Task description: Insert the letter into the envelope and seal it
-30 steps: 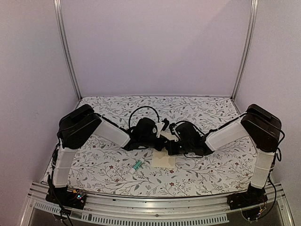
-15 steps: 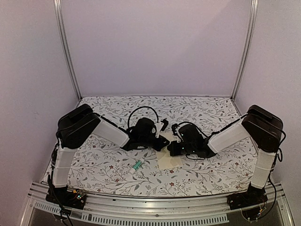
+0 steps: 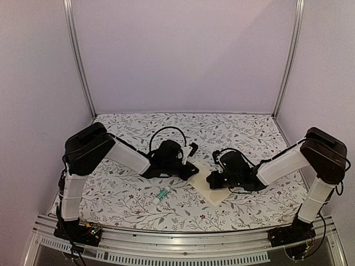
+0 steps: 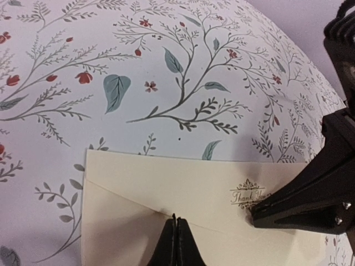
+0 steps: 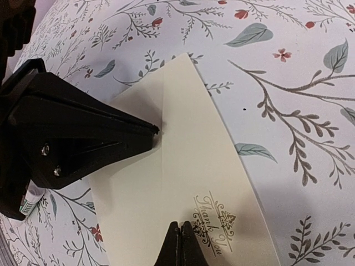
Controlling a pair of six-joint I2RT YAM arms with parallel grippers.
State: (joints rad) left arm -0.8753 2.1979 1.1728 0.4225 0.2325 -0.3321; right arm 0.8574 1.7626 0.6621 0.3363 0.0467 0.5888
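Two pairs of jaws are shut tight with nothing clamped between them. The left gripper [image 4: 175,221] is pressed on the flap's point, the right gripper [image 5: 182,226] just beside the gilt emblem [image 5: 215,221]. The envelope [image 3: 211,187], smooth cream paper with its triangular flap folded down, lies flat at centre frame on the floral cloth [image 3: 127,188]. The letter is possibly inside; that cannot be told.

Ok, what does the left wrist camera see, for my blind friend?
A cream envelope, flap folded down, lies on a flowery tablecloth. The shut left gripper touches the flap's tip; the right gripper touches beside the gold "Thank You" emblem.
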